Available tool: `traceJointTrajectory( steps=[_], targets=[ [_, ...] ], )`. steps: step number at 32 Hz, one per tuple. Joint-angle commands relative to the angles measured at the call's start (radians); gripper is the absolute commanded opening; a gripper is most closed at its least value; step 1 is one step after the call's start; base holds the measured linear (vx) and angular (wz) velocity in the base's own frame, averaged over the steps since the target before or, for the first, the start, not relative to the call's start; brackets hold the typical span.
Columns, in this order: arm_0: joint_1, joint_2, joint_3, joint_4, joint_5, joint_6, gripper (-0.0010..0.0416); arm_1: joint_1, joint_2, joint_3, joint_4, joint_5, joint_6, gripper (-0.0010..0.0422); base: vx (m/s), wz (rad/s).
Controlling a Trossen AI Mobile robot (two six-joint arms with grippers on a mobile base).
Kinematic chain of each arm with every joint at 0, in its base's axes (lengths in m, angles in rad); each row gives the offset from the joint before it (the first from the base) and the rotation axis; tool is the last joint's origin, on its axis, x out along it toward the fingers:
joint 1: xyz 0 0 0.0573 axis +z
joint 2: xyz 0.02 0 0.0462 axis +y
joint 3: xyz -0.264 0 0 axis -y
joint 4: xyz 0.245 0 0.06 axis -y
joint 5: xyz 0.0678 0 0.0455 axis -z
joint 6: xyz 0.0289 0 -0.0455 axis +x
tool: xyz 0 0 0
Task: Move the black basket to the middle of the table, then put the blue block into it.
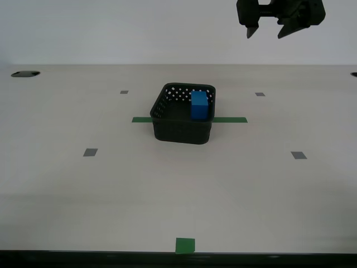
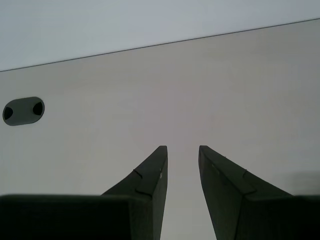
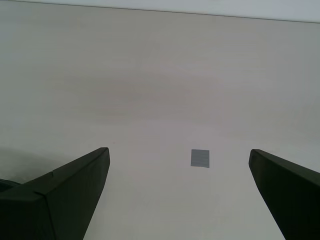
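The black basket [image 1: 183,120] stands on the table [image 1: 111,184] near its middle, across the green tape strip [image 1: 231,119]. The blue block [image 1: 199,105] stands inside it against the wall on the exterior view's right. My first gripper [image 1: 266,32] hangs high above the table, behind and to the right of the basket, wide open and empty; its wrist view shows it [image 3: 179,152] over bare table. My second gripper [image 2: 183,147] is out of the exterior view; its jaws stand a narrow gap apart, with nothing between them.
Small grey tape squares [image 1: 260,94] dot the table; one shows in the first wrist view [image 3: 200,159]. A green square [image 1: 185,245] sits at the front edge. Dark cable holes sit at the far corners [image 1: 25,73], one in the second wrist view [image 2: 23,110].
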Motion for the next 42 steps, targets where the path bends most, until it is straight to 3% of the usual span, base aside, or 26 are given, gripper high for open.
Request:
traceJointTrajectory(
  steps=[1,42],
  targets=[
    [0.0,-0.001,0.001,0.003,0.001,0.0,0.0389,0.0,-0.001,0.001,0.0,0.0,0.002,0.008,0.0,0.0],
    [0.001,-0.001,0.001,0.006,0.001,0.0,0.0389,0.0,-0.001,0.001,0.0,0.0,0.002,0.008,0.0,0.0]
  ],
)
